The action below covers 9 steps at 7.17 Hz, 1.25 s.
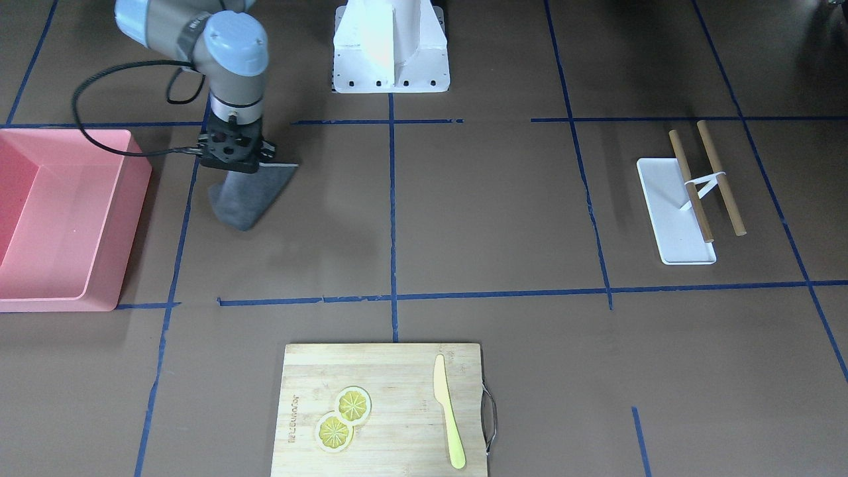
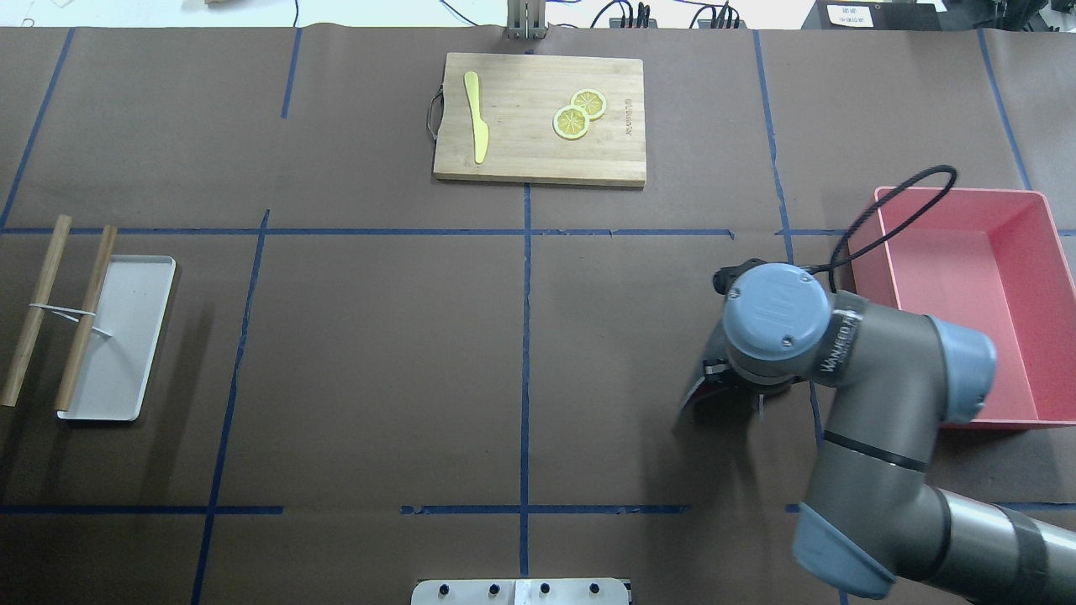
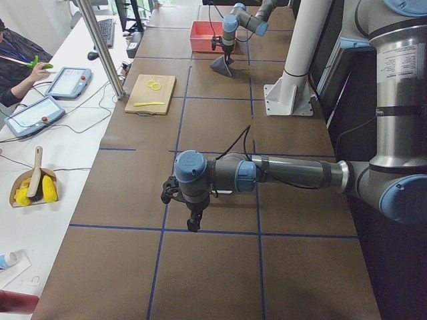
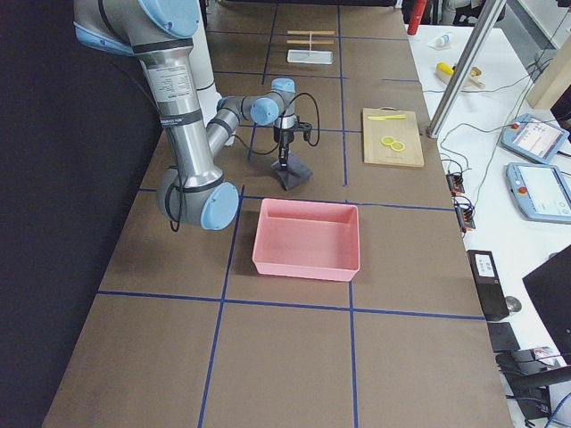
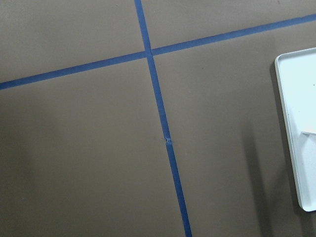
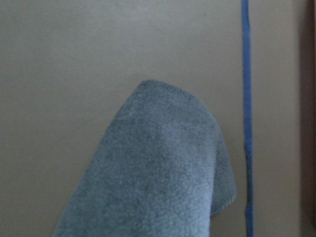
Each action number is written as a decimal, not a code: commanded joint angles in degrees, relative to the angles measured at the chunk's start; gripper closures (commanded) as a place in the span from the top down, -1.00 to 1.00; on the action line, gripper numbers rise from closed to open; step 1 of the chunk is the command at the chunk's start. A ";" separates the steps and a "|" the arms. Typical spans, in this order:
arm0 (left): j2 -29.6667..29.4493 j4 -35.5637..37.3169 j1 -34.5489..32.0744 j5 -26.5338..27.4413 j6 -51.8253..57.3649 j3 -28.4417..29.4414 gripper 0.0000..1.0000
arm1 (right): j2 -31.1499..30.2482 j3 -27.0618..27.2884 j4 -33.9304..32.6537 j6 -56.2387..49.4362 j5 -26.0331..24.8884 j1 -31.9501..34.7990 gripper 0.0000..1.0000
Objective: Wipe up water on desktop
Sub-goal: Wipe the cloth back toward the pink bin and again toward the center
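Observation:
The desktop (image 1: 490, 218) is a matte brown surface with a grid of dark-blue tape lines; I can make out no water on it. My right gripper (image 1: 232, 159) is shut on a grey cloth (image 1: 248, 195), which hangs down and touches the desktop beside the pink bin. The cloth fills the lower part of the right wrist view (image 6: 158, 177) and hides the fingers there. My left gripper (image 3: 193, 223) shows only in the exterior left view, low over the desktop, and I cannot tell whether it is open or shut.
A pink bin (image 1: 129, 225) stands close to the cloth on the robot's right. A bamboo cutting board (image 1: 397, 391) with lemon slices and a yellow knife lies at the far edge. A white tray (image 1: 669, 212) with two wooden sticks (image 1: 719, 175) lies on the robot's left.

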 commanded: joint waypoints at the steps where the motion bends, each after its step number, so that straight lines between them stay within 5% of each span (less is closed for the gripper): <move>1: 0.09 0.00 0.00 0.07 -0.33 0.07 1.00 | 0.81 -0.57 0.43 -0.16 -0.42 -0.27 -1.00; 5: 0.17 -0.09 -0.26 -0.02 -0.34 1.38 1.00 | 20.33 -16.05 10.51 14.66 0.02 -1.76 -1.00; 9: 0.17 -0.09 -0.26 -0.02 -0.34 1.39 1.00 | 21.84 -10.63 7.32 14.70 4.05 0.85 -1.00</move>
